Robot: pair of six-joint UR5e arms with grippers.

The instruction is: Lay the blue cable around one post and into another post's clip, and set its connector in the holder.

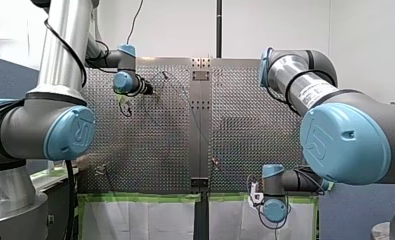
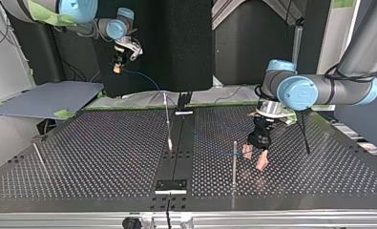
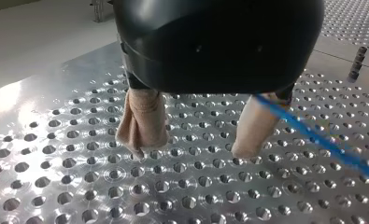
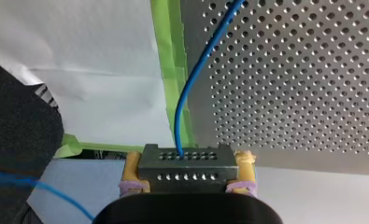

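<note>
The blue cable (image 4: 188, 93) is thin and light, and I judge it limp enough to sag and swing, so it wants guiding, not pushing. Its connector (image 4: 182, 165), a dark perforated block, is the 1 rigid part and the sure place to hold. My right claw (image 4: 189, 157) is clamped on that block, a yellow pad at each of its 2 ends, held up beyond the edge of the perforated table (image 4: 289, 93). The cable leaves the block's face and curves toward the table. My left claw (image 3: 191, 149) hangs wide just above the table, its 2 beige pads (image 3: 142, 123) holding nothing. The cable runs past 1 pad, seemingly not between them. In the top view a thin post (image 2: 234, 162) stands just beside this claw. I would pinch the cable along its run near there.
</note>
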